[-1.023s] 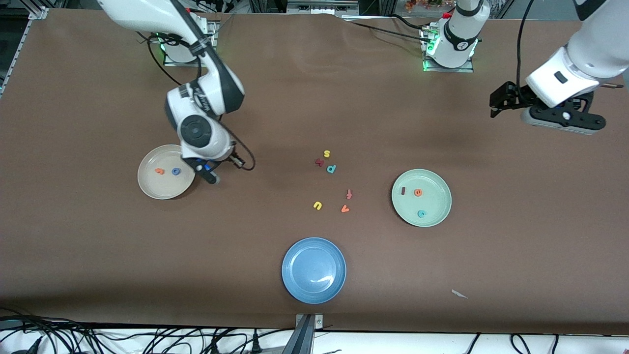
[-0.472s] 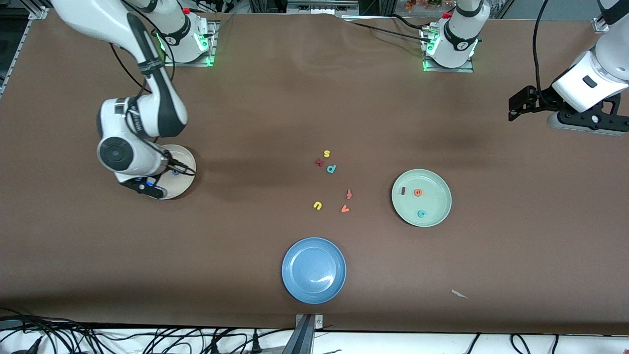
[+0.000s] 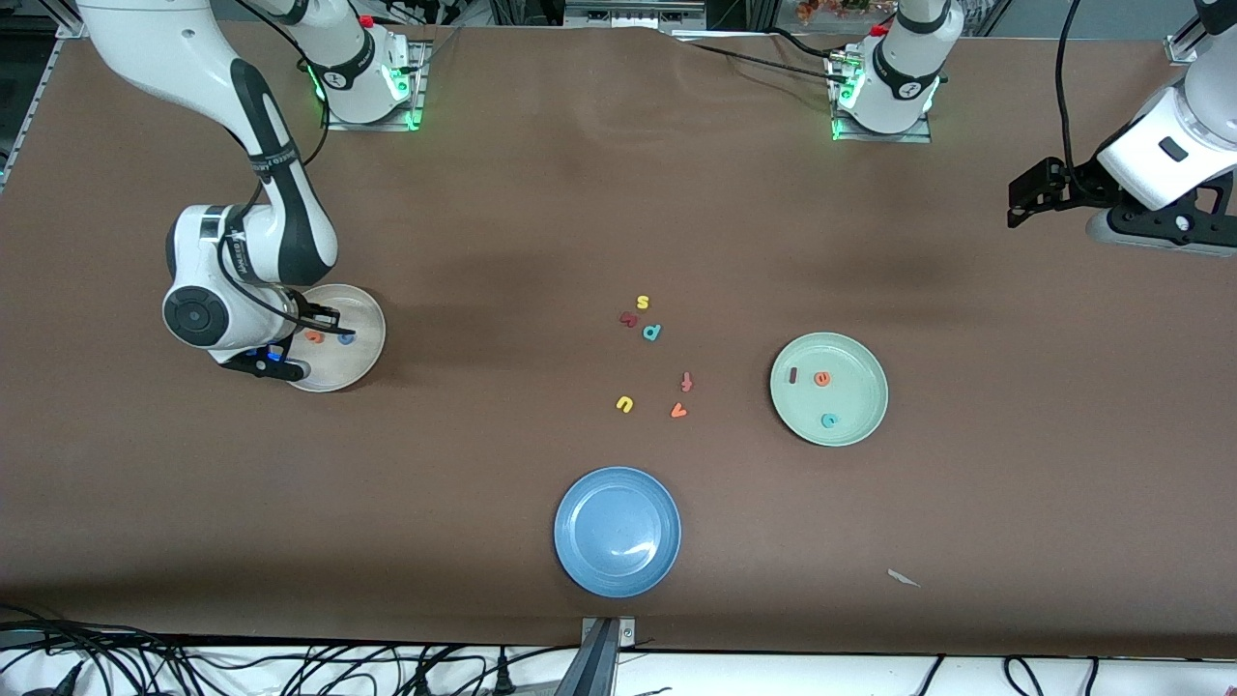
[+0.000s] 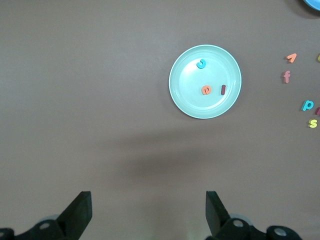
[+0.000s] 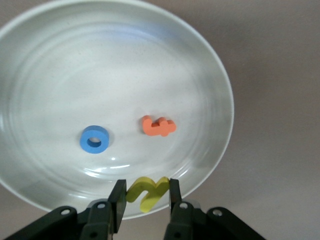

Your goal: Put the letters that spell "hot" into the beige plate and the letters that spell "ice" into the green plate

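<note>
Right wrist view: the right gripper (image 5: 145,197) is clamped on the yellow h (image 5: 147,192), hanging over the rim of the beige plate (image 5: 215,100).
Just changed: a second ago the right arm sat beside the beige plate toward the scattered letters; it has since swung across and now hangs over the plate's edge away from them, carrying the h with it.
Already in the beige plate: the blue o (image 5: 94,139) and the orange t (image 5: 158,126), lying near each other.
Green plate (image 3: 860,425): well apart from the beige plate, toward the left arm's end; it holds the dark red i (image 3: 793,375), the orange e (image 3: 821,378) and the teal c (image 3: 828,420).
Left gripper (image 4: 147,212): fingers wide apart, nothing between them, waiting high up, well apart from the beige plate and off past the green plate.
Meaning: "ice" looks finished; I'd say only letting go of the h remains for "hot".
</note>
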Controlling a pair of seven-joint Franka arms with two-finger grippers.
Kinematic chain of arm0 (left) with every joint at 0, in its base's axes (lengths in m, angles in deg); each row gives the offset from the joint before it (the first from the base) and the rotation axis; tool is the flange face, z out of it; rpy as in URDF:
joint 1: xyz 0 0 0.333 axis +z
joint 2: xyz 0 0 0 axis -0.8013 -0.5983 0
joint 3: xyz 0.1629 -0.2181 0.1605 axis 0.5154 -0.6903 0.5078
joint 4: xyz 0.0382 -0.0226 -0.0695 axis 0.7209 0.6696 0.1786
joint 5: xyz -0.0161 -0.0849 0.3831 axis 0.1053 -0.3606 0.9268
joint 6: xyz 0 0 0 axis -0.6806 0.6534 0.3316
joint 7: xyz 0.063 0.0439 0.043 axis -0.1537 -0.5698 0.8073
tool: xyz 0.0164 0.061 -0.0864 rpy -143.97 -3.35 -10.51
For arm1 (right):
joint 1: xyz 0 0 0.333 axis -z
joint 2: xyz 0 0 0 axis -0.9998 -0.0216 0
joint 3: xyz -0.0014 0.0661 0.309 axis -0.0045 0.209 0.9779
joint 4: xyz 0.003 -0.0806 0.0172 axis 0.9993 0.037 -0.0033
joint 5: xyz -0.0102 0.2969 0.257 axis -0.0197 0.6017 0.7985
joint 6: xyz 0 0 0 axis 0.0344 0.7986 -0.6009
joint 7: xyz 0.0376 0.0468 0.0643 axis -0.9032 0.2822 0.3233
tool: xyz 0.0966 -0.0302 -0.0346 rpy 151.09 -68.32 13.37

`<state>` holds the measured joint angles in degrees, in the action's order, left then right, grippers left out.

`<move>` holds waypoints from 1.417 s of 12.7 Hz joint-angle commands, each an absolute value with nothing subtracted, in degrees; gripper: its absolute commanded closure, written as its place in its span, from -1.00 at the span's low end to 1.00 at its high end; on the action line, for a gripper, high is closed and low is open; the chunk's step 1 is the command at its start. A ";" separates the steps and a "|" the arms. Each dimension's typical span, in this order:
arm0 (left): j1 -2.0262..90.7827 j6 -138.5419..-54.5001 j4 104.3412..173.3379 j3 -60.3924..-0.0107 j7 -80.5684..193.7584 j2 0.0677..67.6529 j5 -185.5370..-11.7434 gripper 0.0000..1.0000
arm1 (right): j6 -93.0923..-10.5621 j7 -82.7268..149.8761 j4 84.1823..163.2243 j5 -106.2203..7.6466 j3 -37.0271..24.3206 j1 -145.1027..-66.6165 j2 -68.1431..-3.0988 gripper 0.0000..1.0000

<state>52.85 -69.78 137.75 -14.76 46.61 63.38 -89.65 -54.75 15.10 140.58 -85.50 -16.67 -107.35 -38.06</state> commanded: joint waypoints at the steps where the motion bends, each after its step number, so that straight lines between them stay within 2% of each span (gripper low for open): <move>1: 53.43 -68.57 136.25 -15.57 46.01 63.44 -90.09 -1.00 | -55.65 16.85 141.49 -84.20 -16.55 -107.22 -38.08 0.35; 2: 53.43 -68.48 136.25 -15.65 46.01 63.52 -90.09 -1.00 | -55.74 16.85 141.40 -84.11 -16.55 -107.13 -38.08 -0.09; 3: 53.43 -68.48 136.25 -15.66 46.10 63.52 -90.09 -1.00 | -55.74 16.85 141.14 -83.50 -16.55 -107.22 -38.00 -0.78; 4: 53.43 -68.48 136.07 -15.57 45.75 63.35 -90.09 -1.00 | -55.22 16.94 140.53 -83.15 -16.55 -107.22 -37.65 -0.98; 7: 53.43 -68.83 136.07 -15.30 45.49 63.26 -90.61 -1.00 | -50.32 17.03 134.40 -83.14 -16.55 -107.22 -36.24 -0.98; 13: 53.43 -68.66 135.72 -15.48 45.49 63.26 -90.70 -1.00 | -28.70 17.12 113.65 -83.32 -16.64 -107.22 -31.15 -0.99; 18: 53.25 -68.65 135.63 -15.74 45.93 63.44 -90.70 -1.00 | -27.53 17.20 110.82 -83.58 -16.55 -107.31 -25.17 -0.99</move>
<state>52.85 -69.65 136.77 -15.35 46.61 63.38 -89.65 -28.48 16.10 111.82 -84.25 -16.67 -107.51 -26.39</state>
